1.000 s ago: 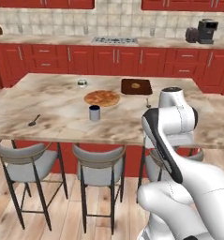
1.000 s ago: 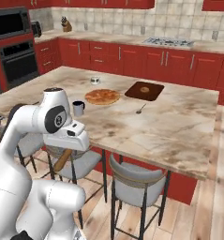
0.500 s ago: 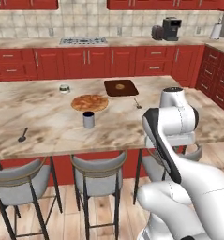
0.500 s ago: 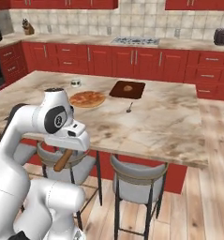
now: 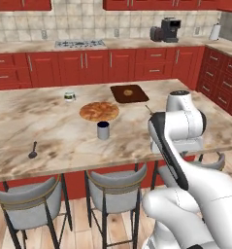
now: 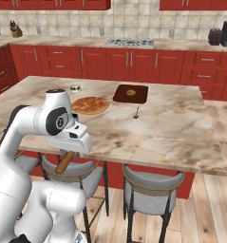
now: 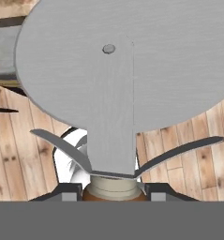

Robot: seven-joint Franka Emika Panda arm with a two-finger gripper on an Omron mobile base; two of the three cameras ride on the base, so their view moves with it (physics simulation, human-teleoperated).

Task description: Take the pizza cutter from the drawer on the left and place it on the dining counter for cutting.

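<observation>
Pizza cutter (image 7: 118, 79) sits clamped by its brown handle in the gripper (image 7: 112, 191), grey wheel looming at twelve o'clock over wood floor. It looks light, rigid and smooth, so the handle seems the safest hold. Farther off, the dining counter (image 6: 181, 128) lies at eleven o'clock of the hand.
</observation>
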